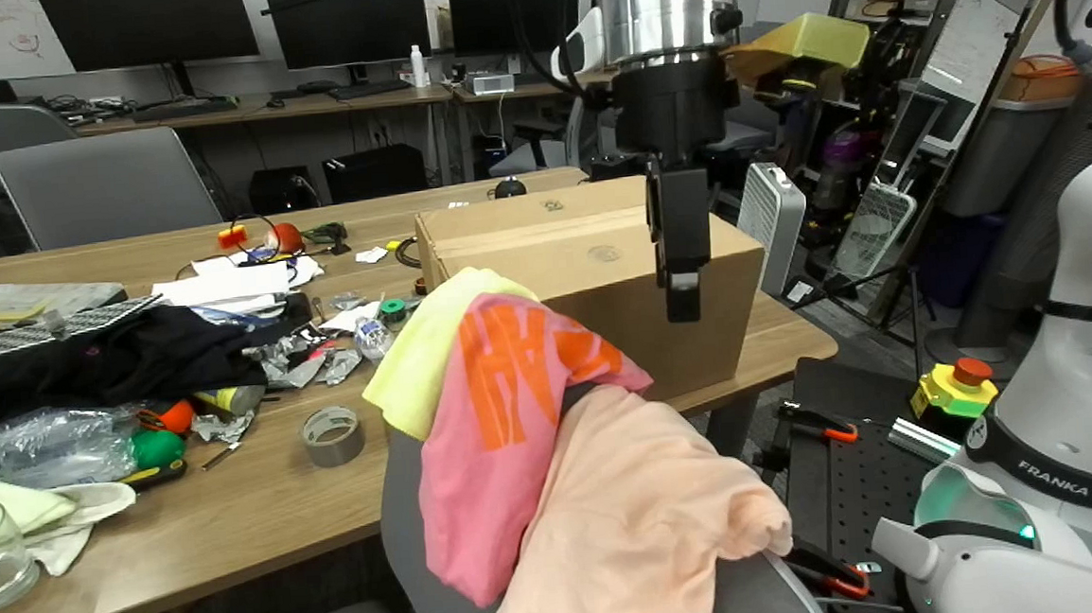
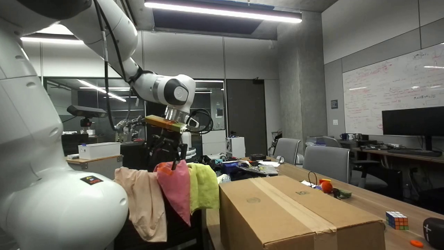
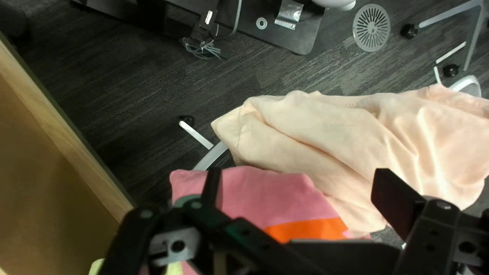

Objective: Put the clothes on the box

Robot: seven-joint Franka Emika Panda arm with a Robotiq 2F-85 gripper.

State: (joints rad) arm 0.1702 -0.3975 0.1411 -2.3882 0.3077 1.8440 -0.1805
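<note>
In the wrist view the jaws of the gripper (image 3: 298, 187) stand spread — a wide gap parts the two black fingers (image 3: 397, 202). In an exterior view, taking the closed cardboard box (image 1: 542, 240) as the clock's hub, the yellow garment (image 1: 430, 351) lies at eight o'clock, the pink garment (image 1: 508, 460) with orange print at seven and the peach garment (image 1: 635, 519) at six. All three are draped over a grey chair (image 1: 402, 495), the pink one between the other two; the box stands near them on a wooden table (image 1: 265, 513), a strip of tape (image 1: 541, 232) along its top. In an exterior view the fingers, below the white arm (image 2: 177, 92), overlap the upper part of the pink garment; whether they touch it I cannot tell. In an exterior view a roll of grey tape (image 1: 337, 452) sits on the table at nine o'clock from the pink garment; a red-capped emergency stop (image 1: 957, 395) stands at four o'clock from the box. A puzzle cube (image 2: 397, 220) rests on the table at three o'clock from the box in an exterior view. In the wrist view the pink garment shows between the fingers — the peach one at two o'clock from it.
</note>
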